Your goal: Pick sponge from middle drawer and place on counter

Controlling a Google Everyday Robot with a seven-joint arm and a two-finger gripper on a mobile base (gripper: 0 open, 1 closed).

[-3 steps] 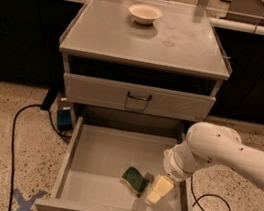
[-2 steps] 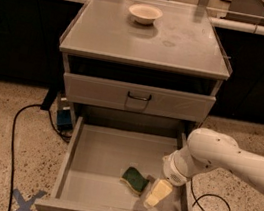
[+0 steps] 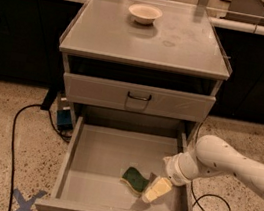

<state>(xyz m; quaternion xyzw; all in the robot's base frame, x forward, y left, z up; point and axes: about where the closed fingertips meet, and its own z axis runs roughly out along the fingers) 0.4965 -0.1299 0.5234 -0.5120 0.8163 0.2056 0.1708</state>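
The middle drawer [image 3: 97, 157] is pulled wide open at the bottom of the view. The sponge [image 3: 135, 178], dark green on top with a yellow edge, lies on the drawer floor, right of centre and near the front. My gripper [image 3: 156, 189], cream coloured, reaches down into the drawer from the right. It sits just right of the sponge, close to it or touching its edge. The white arm [image 3: 223, 164] comes in from the right over the drawer's side wall. The counter [image 3: 133, 39] is the grey cabinet top above.
A cream-white bowl [image 3: 144, 13] stands at the back of the counter. The upper drawer front [image 3: 138, 97] with a black handle is closed. A black cable [image 3: 17, 123] and a blue box [image 3: 64, 116] lie on the floor at left, with a blue tape cross [image 3: 23, 201].
The arm has sunk slightly lower over the drawer's right side. The gripper stays beside the sponge, and the sponge has not moved.
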